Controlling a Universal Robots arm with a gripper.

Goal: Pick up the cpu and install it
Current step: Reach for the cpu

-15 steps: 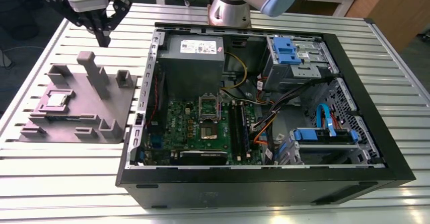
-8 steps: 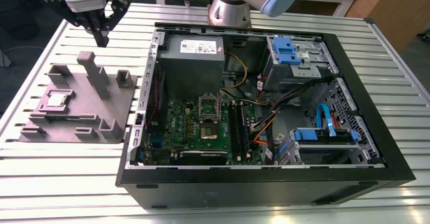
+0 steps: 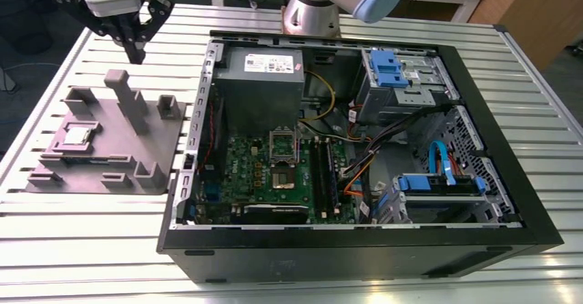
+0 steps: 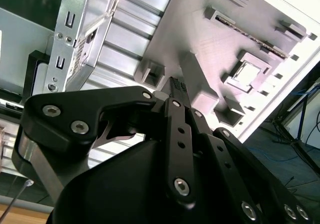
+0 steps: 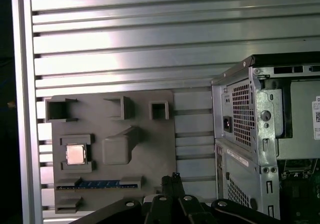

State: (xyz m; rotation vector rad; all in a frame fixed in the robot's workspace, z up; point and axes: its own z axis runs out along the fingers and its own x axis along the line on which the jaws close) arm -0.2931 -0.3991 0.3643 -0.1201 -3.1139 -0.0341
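Note:
The cpu (image 3: 75, 136) is a small silvery square lying flat in a recess of the grey holder block (image 3: 136, 143), on the exterior view's left. Both wrist views show the cpu (image 5: 76, 154) (image 4: 245, 73) seated in its frame. My gripper (image 3: 136, 55) hangs above the block near its side next to the case, well clear of the chip. Its black fingers are shut with nothing between them, their tips meeting in both wrist views (image 5: 173, 178) (image 4: 178, 86). The motherboard's socket (image 3: 283, 145) sits inside the open computer case (image 3: 510, 201).
The holder block has upright posts (image 3: 121, 89) between my gripper and the cpu. A memory stick (image 5: 97, 184) lies in a slot at the block's edge. The slatted metal table (image 3: 91, 249) has bare room around the block. The case's wall (image 3: 196, 133) stands close beside the block.

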